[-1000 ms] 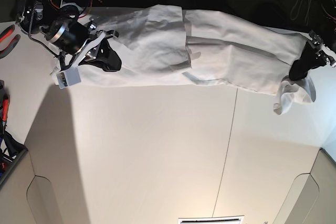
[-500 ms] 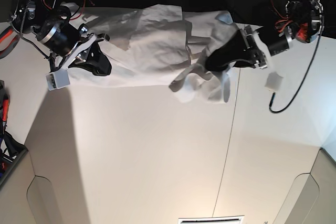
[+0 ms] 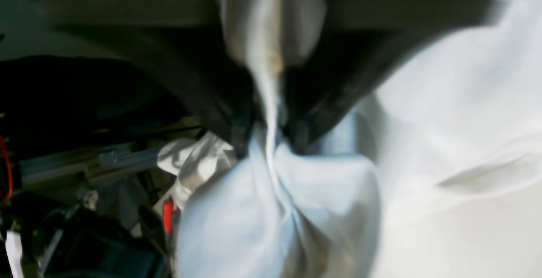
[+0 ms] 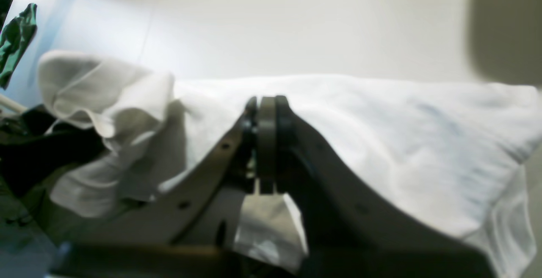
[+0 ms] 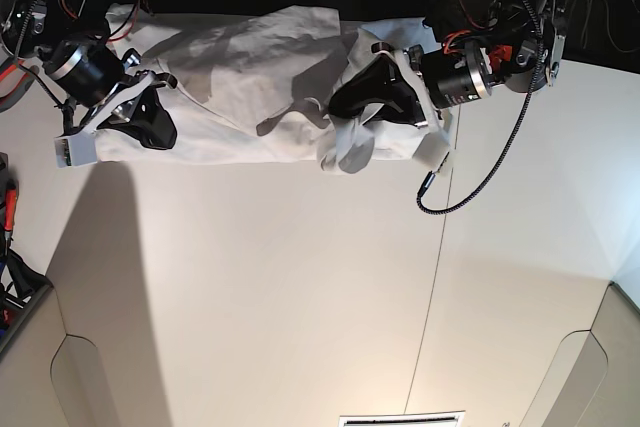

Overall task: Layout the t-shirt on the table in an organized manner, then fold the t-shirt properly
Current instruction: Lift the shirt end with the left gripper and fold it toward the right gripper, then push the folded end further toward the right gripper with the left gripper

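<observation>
Along far edge of table (image 5: 300, 287), t-shirt (image 5: 250, 57) is laid, bunched and doubled over at one end. Cloth fold is pinched between jaws of left gripper (image 3: 266, 138) above that bunched end. Right gripper (image 4: 266, 112) is closed tight, jaws together, above shirt's other end.

One t-shirt (image 5: 250, 77), one table (image 5: 300, 287), and two pincers: left (image 5: 345, 107), right (image 5: 165, 132).

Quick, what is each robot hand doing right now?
Left gripper: cloth of the t-shirt runs between its fingers; they are nearly shut.
Right gripper: shut, empty, above the t-shirt.
</observation>
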You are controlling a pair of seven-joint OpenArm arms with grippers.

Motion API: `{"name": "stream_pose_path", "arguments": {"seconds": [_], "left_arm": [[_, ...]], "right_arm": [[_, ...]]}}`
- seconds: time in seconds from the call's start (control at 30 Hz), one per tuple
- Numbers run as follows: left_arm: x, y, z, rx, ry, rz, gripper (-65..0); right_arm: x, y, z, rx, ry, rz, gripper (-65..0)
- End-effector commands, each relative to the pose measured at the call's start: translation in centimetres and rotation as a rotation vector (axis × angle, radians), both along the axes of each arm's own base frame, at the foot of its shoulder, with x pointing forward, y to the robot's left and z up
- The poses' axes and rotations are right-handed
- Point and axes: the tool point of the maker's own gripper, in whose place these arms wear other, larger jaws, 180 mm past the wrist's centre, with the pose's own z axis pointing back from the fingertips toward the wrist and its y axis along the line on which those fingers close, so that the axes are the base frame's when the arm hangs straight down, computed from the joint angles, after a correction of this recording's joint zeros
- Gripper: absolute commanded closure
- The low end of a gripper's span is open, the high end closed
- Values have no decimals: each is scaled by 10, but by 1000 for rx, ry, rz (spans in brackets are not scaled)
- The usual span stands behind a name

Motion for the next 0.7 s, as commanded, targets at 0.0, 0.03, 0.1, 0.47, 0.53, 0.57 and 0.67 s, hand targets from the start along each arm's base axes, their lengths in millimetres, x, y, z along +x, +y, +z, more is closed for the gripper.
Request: {"name": "stream_pose_path", "arguments": {"seconds": [0.0,0.03,0.1,0.47,0.53,0.57,0.67], "left_arm": [[6,-2,14,-43,-42,6,-299],[7,-3,15,-53,-43,9,-342],[7,-4,20,-87,-44,15,-349],[2,-7,78,-269,-71,-85,-292],[6,3,68,-204,-71,-60,-109],[8,9,61,-155,-68,-48,-8],[10,21,35,-32,-41,-21,0]], "right_arm": [[7,0,14,12,-58,-3,0],[7,0,14,12,-58,-3,0],[7,0,14,12,-59,-3,0],[7,0,13,12,-58,-3,0],[7,0,13,12,-58,-3,0],[7,0,13,12,-58,-3,0],[7,0,14,12,-58,-3,0]]}}
